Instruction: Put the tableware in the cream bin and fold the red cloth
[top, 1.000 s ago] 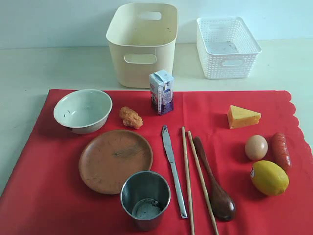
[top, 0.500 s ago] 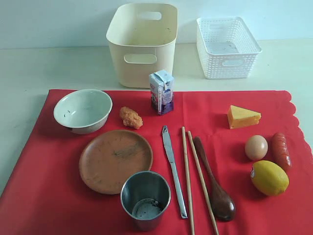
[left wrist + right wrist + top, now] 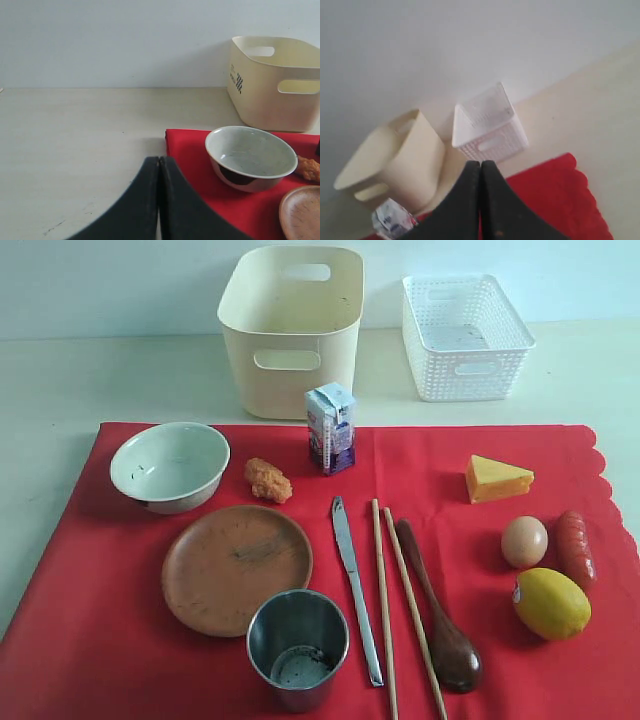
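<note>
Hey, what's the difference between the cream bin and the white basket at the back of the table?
The cream bin is taller and deeper; the white basket is lower and smaller. The cream bin has smooth solid walls; the white basket has lattice walls. Both are open-topped with handle cut-outs, look empty, and stand upright on the table beyond the red cloth.

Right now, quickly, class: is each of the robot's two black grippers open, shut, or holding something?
Left gripper: shut, holding nothing.
Right gripper: shut, holding nothing.
</note>
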Controlling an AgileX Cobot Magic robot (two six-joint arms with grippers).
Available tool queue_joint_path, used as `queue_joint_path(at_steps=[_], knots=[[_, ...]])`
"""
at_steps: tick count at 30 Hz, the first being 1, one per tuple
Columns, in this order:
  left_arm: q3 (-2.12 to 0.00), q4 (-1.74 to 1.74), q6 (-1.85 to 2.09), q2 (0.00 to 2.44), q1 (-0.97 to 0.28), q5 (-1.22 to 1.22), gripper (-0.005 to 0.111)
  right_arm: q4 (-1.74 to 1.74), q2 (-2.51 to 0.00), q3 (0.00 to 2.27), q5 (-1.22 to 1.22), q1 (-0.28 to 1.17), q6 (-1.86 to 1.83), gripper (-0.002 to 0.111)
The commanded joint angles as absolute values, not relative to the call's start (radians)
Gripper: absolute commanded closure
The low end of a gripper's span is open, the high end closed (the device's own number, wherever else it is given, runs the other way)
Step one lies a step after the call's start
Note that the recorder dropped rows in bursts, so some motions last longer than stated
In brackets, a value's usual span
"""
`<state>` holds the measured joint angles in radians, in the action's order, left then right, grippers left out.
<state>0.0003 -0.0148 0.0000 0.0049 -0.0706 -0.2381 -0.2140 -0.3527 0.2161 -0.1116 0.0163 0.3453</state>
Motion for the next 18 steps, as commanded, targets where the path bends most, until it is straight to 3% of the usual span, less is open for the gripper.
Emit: queue_joint_path(at_steps=[1,10,18], knots=[[0.0,-0.014,0.0,0.0,-0.069,-0.237,0.106,-0.206,-0.587,0.355,-0.265,0.012,0.238,0.108],[0.0,-0.014,0.0,0.0,-0.069,-0.237,0.106,-0.428,-1.09,0.603,-0.453,0.012,-0.11,0.108],[0.0,-0.014,0.0,0.0,-0.069,-0.237,0.106,-0.598,-1.325,0.683,-0.491,0.108,-0.375,0.083]])
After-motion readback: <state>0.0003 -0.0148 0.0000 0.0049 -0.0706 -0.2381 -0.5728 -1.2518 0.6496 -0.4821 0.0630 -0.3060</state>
